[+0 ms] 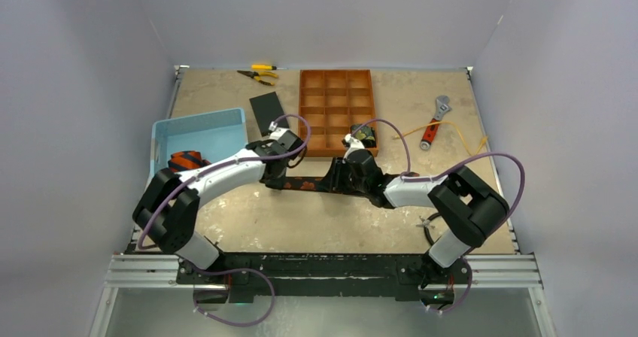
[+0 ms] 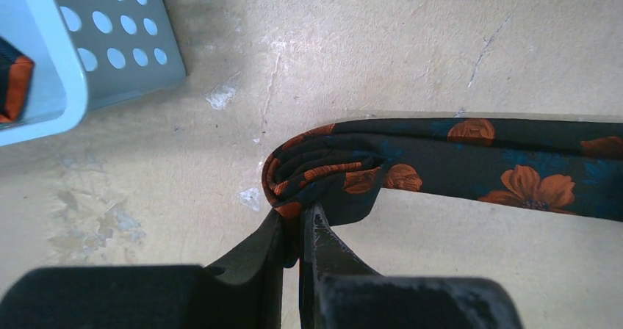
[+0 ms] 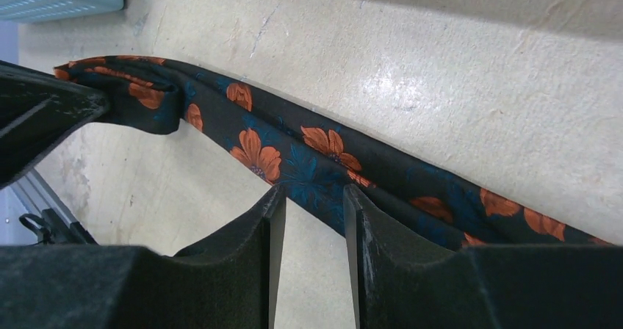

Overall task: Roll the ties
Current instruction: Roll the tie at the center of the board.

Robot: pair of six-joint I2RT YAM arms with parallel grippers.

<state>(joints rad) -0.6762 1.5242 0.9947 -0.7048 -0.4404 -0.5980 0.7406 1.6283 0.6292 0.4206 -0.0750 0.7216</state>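
The left jaws are pressed together, pinching the coiled end of the dark floral fabric necktie with orange-red blossoms (image 2: 455, 156). The right jaws stand slightly spread, tips at the tie's edge further along; I cannot tell whether they touch it. The tie lies on the beige counter (image 1: 248, 217) between the 2 arms, its long axis running left to right, its coiled end pointing left toward the light blue perforated plastic basket (image 1: 202, 115).

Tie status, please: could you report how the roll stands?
Left gripper shut on tie, rolled end. Right gripper open at the flat length. Mostly unrolled. Basket nearby, not touching.
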